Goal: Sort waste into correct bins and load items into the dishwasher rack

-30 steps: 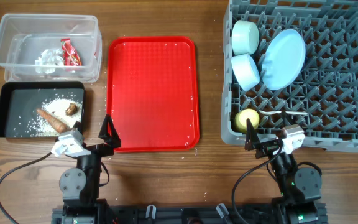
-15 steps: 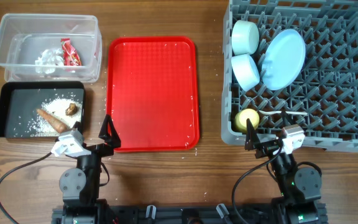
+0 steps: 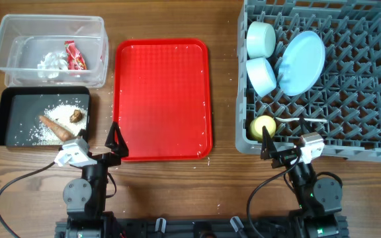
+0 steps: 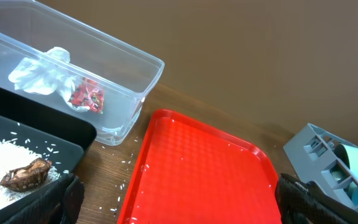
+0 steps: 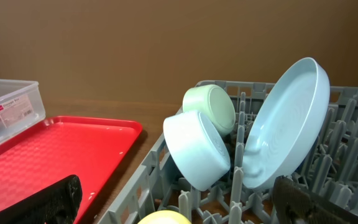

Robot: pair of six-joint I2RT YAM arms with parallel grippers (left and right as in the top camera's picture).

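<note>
Presently both arms sit folded low at the near table edge. The left gripper [image 3: 116, 137] stands just off the near left corner of the red serving tray [image 3: 162, 99], jaws spread wide and holding nothing. Its wrist view places the fingers [image 4: 58, 200] at the bottom corners of the frame. The right gripper [image 3: 266, 140] is equally wide and empty at the near left corner of the dishwasher rack [image 3: 362, 86], just before the yellow cup [image 3: 264, 125] and the white spoon [image 3: 303, 121] lying inside.

Left of the left gripper, the black tray [image 3: 5, 119] holds rice crumbs [image 3: 51, 119], a carrot-shaped piece [image 3: 55, 127] and a brown lump [image 3: 77, 116]. Beyond it, the clear tub [image 3: 51, 26] holds tissue [image 3: 50, 63] and the red wrapper [image 3: 75, 56]. Farther into the rack, two bowls [image 3: 262, 75] stand beside the plate [image 3: 303, 63].

Only the right wrist view shows the bowls and plate tilted on edge between pegs. The left wrist view shows stray grains [image 4: 120, 193] on the wood.
</note>
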